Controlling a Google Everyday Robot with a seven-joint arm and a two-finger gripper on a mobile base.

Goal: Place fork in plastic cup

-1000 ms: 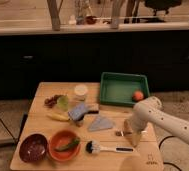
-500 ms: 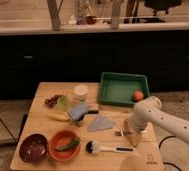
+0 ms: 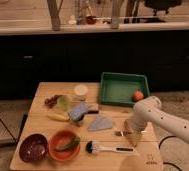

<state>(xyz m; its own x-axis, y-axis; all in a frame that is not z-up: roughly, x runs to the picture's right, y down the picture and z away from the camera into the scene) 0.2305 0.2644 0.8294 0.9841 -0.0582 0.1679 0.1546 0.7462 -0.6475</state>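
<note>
My gripper (image 3: pixel 130 136) points down at the table's right front part, at the end of the white arm (image 3: pixel 153 114). A small silvery piece, apparently the fork (image 3: pixel 119 133), lies on the wood right at the gripper's left side; most of it is hidden by the gripper. The plastic cup (image 3: pixel 80 91), small, round and whitish, stands upright at the back middle of the table, well to the left of the gripper and apart from it.
A green tray (image 3: pixel 119 79) holding an orange ball (image 3: pixel 137 95) is at the back right. A dish brush (image 3: pixel 106 148) lies in front of the gripper. A grey cloth (image 3: pixel 100 123), blue sponge (image 3: pixel 79 112), pale green object (image 3: pixel 63 102), orange bowl (image 3: pixel 64 145) and purple bowl (image 3: pixel 33 147) lie to the left.
</note>
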